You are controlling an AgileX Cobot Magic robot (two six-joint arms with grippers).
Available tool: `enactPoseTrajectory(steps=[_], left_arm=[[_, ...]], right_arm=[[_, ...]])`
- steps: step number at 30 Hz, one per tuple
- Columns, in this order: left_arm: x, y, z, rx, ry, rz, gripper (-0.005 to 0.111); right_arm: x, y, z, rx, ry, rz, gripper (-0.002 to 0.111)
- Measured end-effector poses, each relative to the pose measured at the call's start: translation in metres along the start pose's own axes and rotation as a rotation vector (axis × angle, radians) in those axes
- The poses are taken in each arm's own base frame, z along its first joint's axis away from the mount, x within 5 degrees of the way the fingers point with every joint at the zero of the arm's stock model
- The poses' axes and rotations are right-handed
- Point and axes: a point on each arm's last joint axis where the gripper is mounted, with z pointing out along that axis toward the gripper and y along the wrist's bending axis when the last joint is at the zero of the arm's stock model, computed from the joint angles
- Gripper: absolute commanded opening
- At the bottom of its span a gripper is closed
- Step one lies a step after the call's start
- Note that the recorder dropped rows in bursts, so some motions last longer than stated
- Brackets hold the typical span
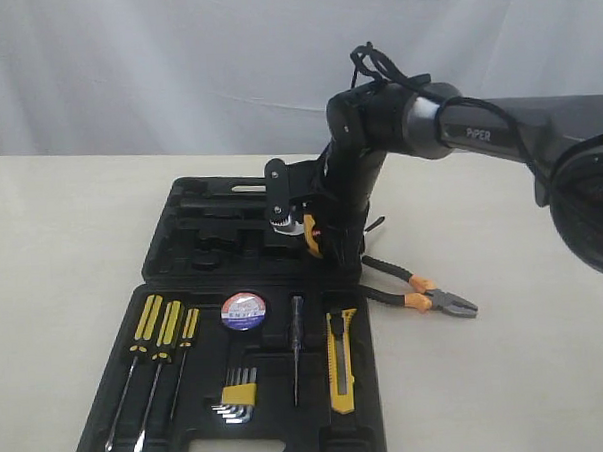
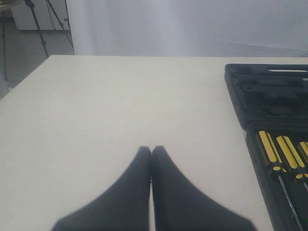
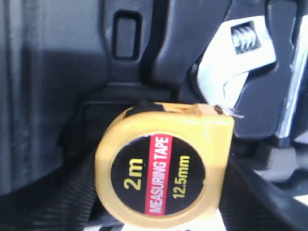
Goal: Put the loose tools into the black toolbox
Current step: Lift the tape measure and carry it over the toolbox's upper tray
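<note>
Left of the black toolbox (image 1: 161, 254), the left claw (image 2: 151, 149) hangs over bare desk (image 2: 120, 106), its fingers pressed tip to tip with nothing between them. In the toolbox's near half, the yellow-black-handled screwdrivers (image 1: 151, 338) fill the slots on the left. The black tape roll (image 1: 243, 311) lies to their right with the hex keys (image 1: 237, 397) in front of it, and the yellow-black utility knife (image 1: 341, 369) lies bedded near that half's right edge.

Over the toolbox's far half, the right claw (image 1: 304, 229) is clamped on the round yellow tape measure (image 3: 154, 168). It holds the case by its rim, with the "2m" label facing the wrist camera, just above the moulded recesses and beside a silver wrench (image 3: 236, 62) stowed there. Whether the case already touches the plastic cannot be told.

The tape measure looks like a hard, smooth, fairly light shell. A rim grip on its rounded sides could slip, so a slow lowering into its recess seems wise.

Right of the toolbox, the black-and-orange-handled pliers (image 1: 425, 299) lie loose on the desk, handles toward the box and steel nose pointing away. They are likely stiff and heavier at the head. The sleeved handles, close to the pivot, look the surest place to take hold.
</note>
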Motion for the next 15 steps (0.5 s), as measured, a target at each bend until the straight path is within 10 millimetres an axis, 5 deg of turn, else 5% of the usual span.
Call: enactPoseTrajectory(steps=[9, 15], left_arm=[[0.0, 0.0, 0.0, 0.0, 0.0, 0.0, 0.0], [0.0, 0.0, 0.0, 0.0, 0.0, 0.0, 0.0]], right_arm=[[-0.002, -0.005, 0.005, -0.025, 0.015, 0.002, -0.001], [-0.007, -0.018, -0.015, -0.01, 0.01, 0.242, -0.001]])
